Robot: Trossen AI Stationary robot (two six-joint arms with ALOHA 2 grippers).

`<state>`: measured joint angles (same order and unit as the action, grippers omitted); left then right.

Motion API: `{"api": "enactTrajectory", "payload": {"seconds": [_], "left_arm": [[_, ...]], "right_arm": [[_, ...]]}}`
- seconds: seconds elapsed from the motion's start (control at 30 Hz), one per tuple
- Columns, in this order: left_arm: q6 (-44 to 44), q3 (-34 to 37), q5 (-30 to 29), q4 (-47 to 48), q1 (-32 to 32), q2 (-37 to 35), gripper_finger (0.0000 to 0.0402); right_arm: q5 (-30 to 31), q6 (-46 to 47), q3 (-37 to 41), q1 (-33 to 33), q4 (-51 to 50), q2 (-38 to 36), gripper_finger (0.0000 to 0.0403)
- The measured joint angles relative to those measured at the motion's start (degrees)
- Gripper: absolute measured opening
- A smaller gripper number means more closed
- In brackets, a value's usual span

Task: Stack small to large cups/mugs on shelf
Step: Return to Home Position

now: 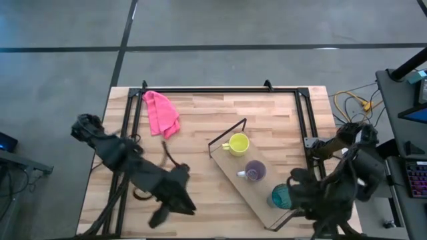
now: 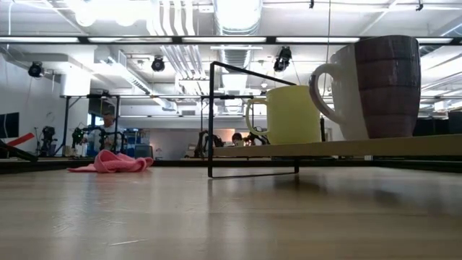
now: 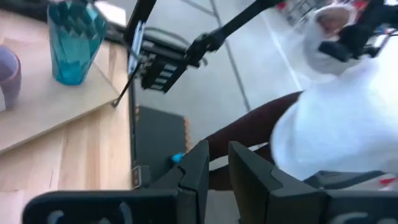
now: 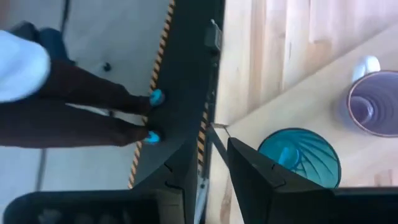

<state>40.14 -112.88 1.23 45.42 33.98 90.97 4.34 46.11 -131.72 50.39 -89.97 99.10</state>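
Observation:
The shelf (image 1: 230, 172), a light plywood board on black wire brackets (image 1: 227, 133), lies slantwise on the table's right half. On it stand the yellow mug (image 1: 237, 143), the purple mug (image 1: 255, 171) and the teal ribbed cup (image 1: 280, 197), each on its base, in a row from the board's far end to its near end. In the low view the yellow mug (image 2: 292, 115) and the purple mug (image 2: 375, 87) stand on the board (image 2: 339, 148). My left gripper (image 3: 217, 155) hangs at the table's near left, narrowly open and empty. My right gripper (image 4: 210, 155) is over the near right edge beside the teal cup (image 4: 298, 155), open and empty.
A pink cloth (image 1: 161, 113) lies at the far left of the slatted tabletop. A black metal frame (image 1: 220, 89) runs along the table's far and side edges. A person in a white top and dark trousers (image 3: 336, 124) stands at the table's near side; the legs (image 4: 81, 106) show in the right wrist view.

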Motion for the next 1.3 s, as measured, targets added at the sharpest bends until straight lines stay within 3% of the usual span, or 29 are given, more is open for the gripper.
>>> {"api": "enactTrajectory", "payload": {"seconds": [0.3, 0.5, 0.63, 0.93, 1.03, 1.13, 1.2, 1.3], "left_arm": [[-1.4, 0.0, -0.2, 0.1, 0.0, -5.3, 0.0047], [0.0, 0.0, -2.0, -0.4, 0.1, -5.7, 0.0047], [2.3, 0.0, -2.2, -1.3, 0.4, -5.6, 0.0047], [3.0, 0.0, -3.5, -1.5, 2.0, -6.5, 0.0047], [3.0, 0.0, -3.6, -1.8, 2.7, -7.2, 0.0047], [3.0, 0.0, -3.6, -1.7, 3.3, -7.5, 0.0047], [3.0, 0.0, -3.7, -1.5, 3.4, -7.5, 0.0047], [3.0, 0.0, -3.7, -1.5, 3.6, -7.7, 0.0047]], "right_arm": [[2.6, -2.0, -2.5, 0.0, 0.0, -2.5, 0.0079], [20.7, -2.6, -2.5, 1.2, 1.3, -5.5, 0.0084], [29.9, -8.8, -1.2, 3.1, 7.1, -6.2, 0.0081], [30.8, -12.8, 8.9, 3.2, 17.6, -10.0, 0.0072], [31.4, -15.3, 16.5, 3.2, 25.8, -13.2, 0.0074], [31.3, -22.8, 26.0, 2.2, 40.6, -17.6, 0.0078], [27.1, -30.2, 32.6, 0.2, 54.6, -20.5, 0.0080], [9.5, -37.7, 41.6, -6.6, 73.6, -23.2, 0.0082]]}}
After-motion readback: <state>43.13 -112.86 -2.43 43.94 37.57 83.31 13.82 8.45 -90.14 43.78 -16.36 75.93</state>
